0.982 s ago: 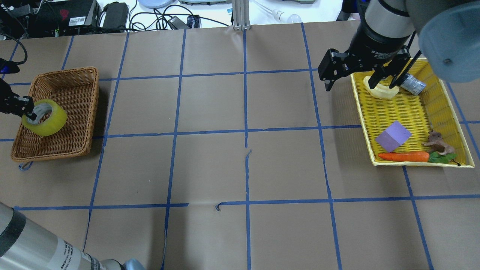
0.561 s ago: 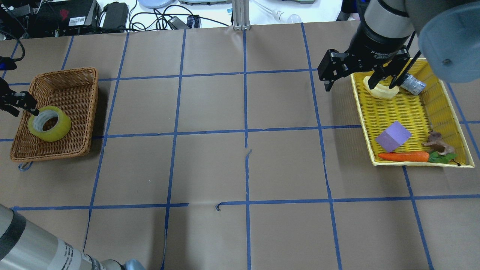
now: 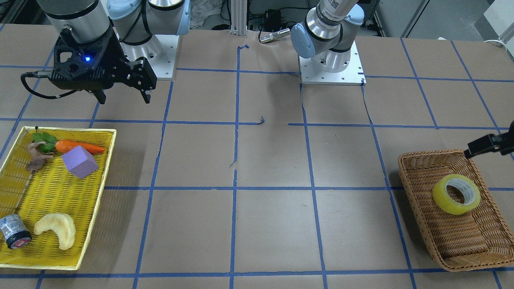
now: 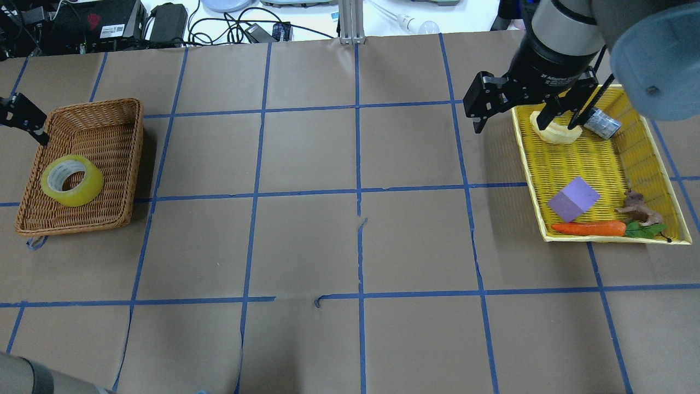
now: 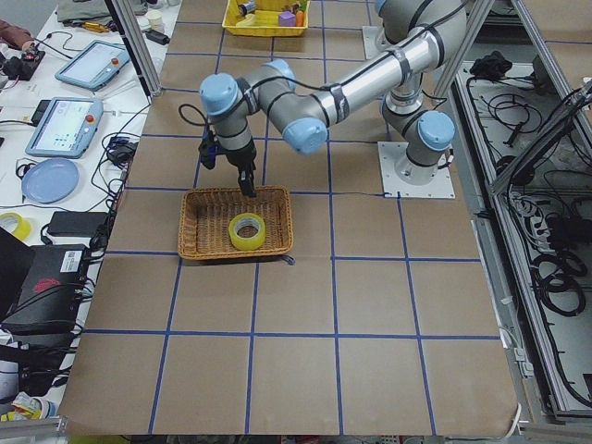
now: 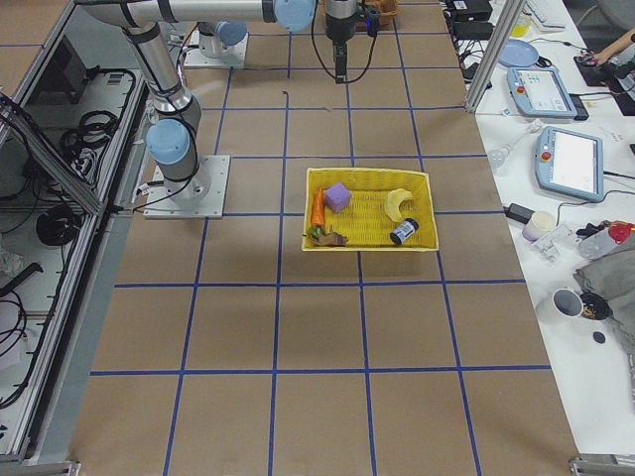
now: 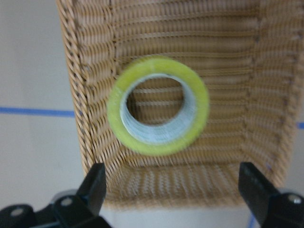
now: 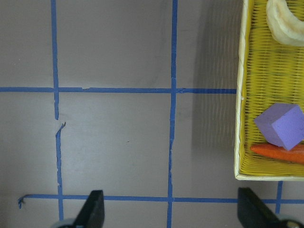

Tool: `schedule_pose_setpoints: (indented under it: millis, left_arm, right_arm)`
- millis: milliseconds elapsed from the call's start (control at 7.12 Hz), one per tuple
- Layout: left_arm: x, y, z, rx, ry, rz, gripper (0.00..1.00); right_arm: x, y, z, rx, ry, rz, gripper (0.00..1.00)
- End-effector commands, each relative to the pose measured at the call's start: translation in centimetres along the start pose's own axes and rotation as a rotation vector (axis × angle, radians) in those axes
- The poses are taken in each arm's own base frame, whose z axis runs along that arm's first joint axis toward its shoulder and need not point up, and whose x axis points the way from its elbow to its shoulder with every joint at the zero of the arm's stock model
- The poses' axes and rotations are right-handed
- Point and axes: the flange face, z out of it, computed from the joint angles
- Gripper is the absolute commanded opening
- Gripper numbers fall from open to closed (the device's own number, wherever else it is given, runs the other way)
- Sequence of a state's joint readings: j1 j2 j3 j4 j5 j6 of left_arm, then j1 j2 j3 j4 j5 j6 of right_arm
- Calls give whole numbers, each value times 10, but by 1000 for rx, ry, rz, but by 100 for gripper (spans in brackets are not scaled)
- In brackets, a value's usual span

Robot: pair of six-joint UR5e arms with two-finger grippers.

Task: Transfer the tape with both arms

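1. Left gripper (image 7: 174,188): drawn back from the basket (image 4: 104,137) since a second ago; jaws spread wide, nothing held.
2. Tape (image 4: 91,186): let go; lies inside the basket, apparently a little tilted.
3. Right gripper (image 3: 124,98): unmoved, jaws wide, empty, above the table (image 3: 257,224) beside the yellow tray (image 3: 52,188).

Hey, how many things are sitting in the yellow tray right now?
5: a carrot and brown figure at one end, a purple cube beside them, a pale crescent and a small cylinder at the other end. Nothing looks hidden.
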State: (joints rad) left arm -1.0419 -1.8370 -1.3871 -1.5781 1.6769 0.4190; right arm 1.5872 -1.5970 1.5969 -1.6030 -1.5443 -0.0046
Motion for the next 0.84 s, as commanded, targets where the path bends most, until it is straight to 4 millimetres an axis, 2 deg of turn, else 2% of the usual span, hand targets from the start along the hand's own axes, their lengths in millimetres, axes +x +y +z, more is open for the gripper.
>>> schedule_pose_setpoints:
  millis: [0, 140, 281, 421, 561, 702]
  left_arm:
    - [101, 30, -72, 75, 6, 32, 100]
    - [169, 43, -86, 99, -17, 63, 100]
    - [228, 54, -87, 110, -17, 51, 100]
    - [270, 69, -80, 101, -18, 48, 100]
    - [287, 76, -75, 111, -19, 69, 100]
    - [290, 82, -73, 134, -11, 82, 100]
  right_arm:
    - [0, 0, 1, -2, 0, 0, 100]
    - [0, 0, 0, 0, 0, -1, 100]
    - [0, 0, 0, 0, 0, -1, 100]
    - [1, 0, 0, 0, 0, 1, 100]
    - [0, 0, 1, -2, 0, 0, 100]
    - [1, 0, 1, -2, 0, 1, 100]
